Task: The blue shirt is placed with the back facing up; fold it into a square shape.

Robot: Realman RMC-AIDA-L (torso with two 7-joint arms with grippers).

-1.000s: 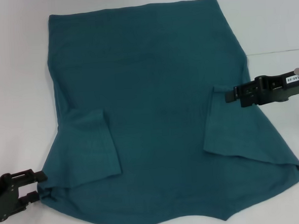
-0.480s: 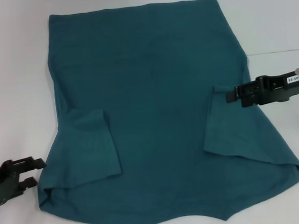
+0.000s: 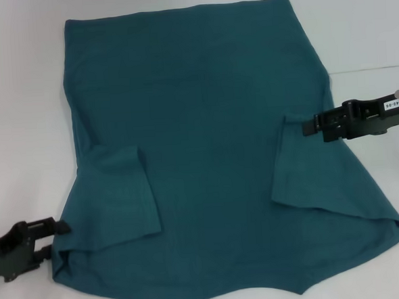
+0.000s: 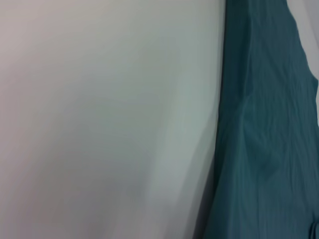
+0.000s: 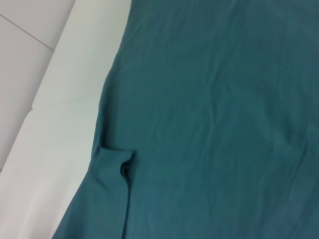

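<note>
The blue shirt lies spread back-up across the white table, hem toward the far edge, collar end nearest the robot; both short sleeves are already folded inward onto the body, the left sleeve and the right sleeve lying flat. A second ago the left gripper was at the shirt's near left corner with cloth bunched at its tips; it is now back at that corner with its fingers part-open at the cloth's edge; the sleeve stage looks finished and a lengthwise fold probably comes next. The right gripper has not moved, hovering at the right sleeve's upper edge; whether its fingers are apart or pressed together cannot be told. The left wrist view adds the shirt's wrinkled side edge against bare table; the right wrist view shows a small pucker at the sleeve's corner, which the head view hides.
</note>
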